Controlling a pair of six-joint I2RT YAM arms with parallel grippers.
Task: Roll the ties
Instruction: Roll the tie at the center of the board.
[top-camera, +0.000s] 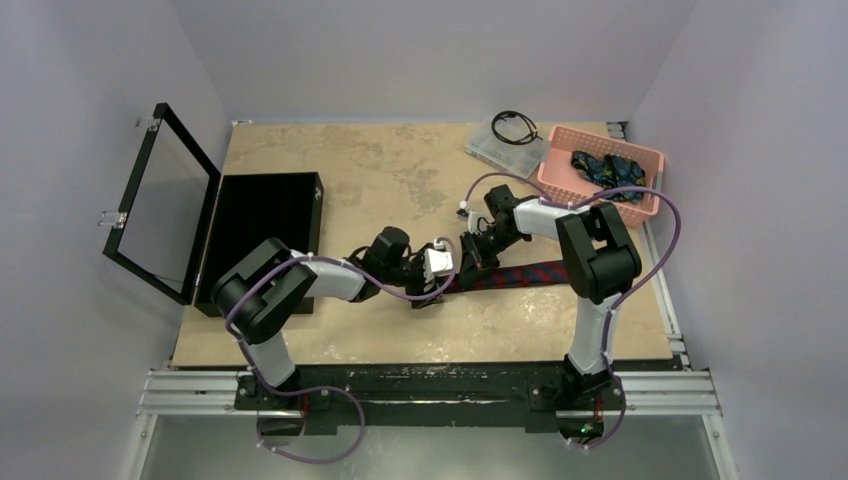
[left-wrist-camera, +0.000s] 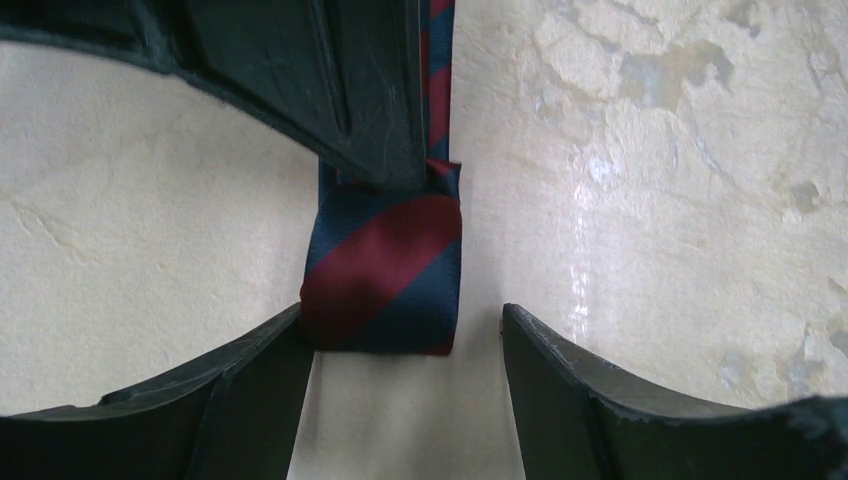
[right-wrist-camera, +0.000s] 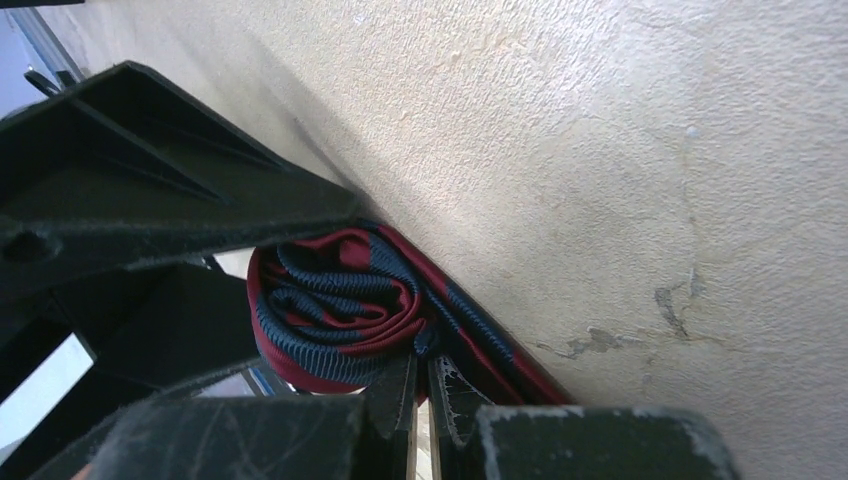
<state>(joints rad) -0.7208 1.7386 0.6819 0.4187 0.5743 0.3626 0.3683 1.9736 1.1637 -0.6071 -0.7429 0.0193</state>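
The maroon tie (top-camera: 520, 272) lies on the table (top-camera: 330, 160), its rolled end pinched by the right gripper (right-wrist-camera: 375, 300), the left gripper (left-wrist-camera: 400, 350) spread-jawed around it; we judge it soft, slippery, best held across the roll.

Maroon tie (top-camera: 520, 274), rolled end unseen from above.

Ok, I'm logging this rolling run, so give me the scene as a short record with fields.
tie in work: maroon tie, partly rolled, the rest flat on the table
roll: between the fingers of the left gripper, jaws open
right gripper: shut on the maroon tie beside the roll
other ties: dark blue ties in the pink basket
black box: lid open
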